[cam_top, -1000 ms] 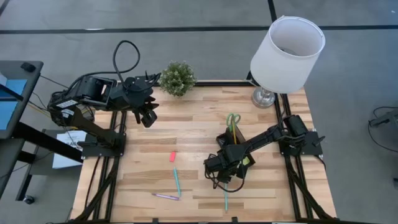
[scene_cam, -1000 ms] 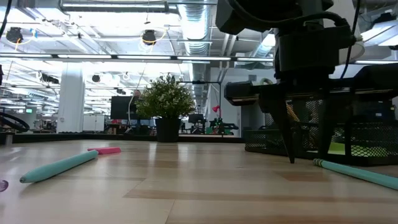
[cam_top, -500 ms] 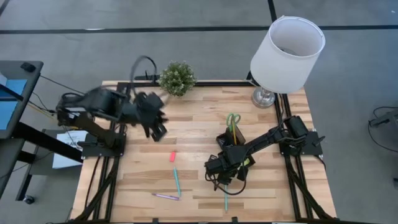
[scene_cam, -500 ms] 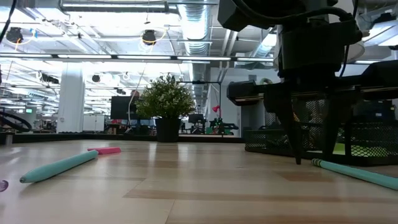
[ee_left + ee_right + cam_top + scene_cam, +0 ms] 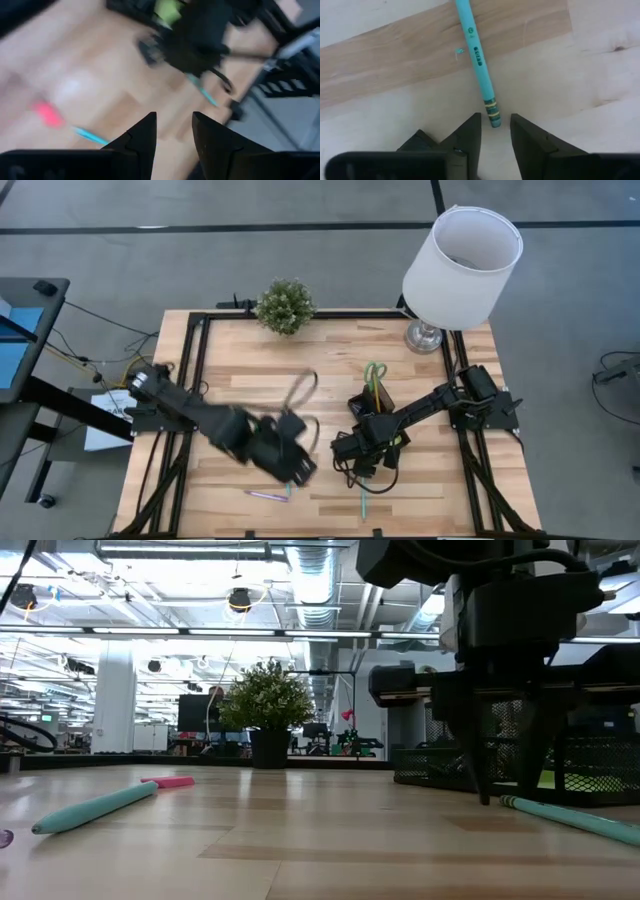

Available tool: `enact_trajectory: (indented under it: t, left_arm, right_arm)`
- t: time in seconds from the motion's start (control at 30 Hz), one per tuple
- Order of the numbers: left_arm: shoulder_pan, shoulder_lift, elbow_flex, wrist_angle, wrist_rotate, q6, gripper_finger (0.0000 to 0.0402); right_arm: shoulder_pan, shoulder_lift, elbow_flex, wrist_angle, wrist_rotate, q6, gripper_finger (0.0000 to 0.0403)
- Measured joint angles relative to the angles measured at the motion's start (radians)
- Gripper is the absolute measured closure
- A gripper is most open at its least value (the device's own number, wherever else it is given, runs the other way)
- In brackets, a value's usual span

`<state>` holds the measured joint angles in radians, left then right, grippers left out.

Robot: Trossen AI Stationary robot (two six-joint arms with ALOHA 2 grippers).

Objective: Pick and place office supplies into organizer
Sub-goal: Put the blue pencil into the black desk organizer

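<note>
Right gripper (image 5: 494,131) sits at the teal pen (image 5: 476,60) end, fingers a narrow gap apart astride its tip, nothing gripped yet. Pen lies at 6 o'clock of the organizer (image 5: 368,406). Left gripper (image 5: 297,467) empty, part-open, near table centre.

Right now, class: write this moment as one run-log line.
right gripper: open, straddling teal pencil end, beside organizer | left gripper: open, above table near pink eraser | pencil: unlifted
</note>
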<state>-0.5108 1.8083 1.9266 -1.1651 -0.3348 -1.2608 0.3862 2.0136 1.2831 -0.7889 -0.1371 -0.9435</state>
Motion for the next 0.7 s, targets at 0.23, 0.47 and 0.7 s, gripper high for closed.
enact_trajectory:
  t: [0.23, 0.47, 0.7]
  left_arm:
    - [-0.072, 0.131, 0.0, 0.28, 0.049, -0.139, 0.0285]
    - [-0.109, 0.175, 0.0, 0.3, 0.077, -0.223, 0.0285]
    - [-0.164, 0.174, 0.0, 0.264, 0.051, -0.297, 0.0285]
  right_arm:
    - [0.0, 0.0, -0.002, 0.008, -0.004, -0.026, 0.036]
    - [-0.002, 0.0, -0.002, 0.014, -0.004, -0.029, 0.0393]
    - [-0.067, -0.001, -0.005, 0.05, -0.031, 0.167, 0.0396]
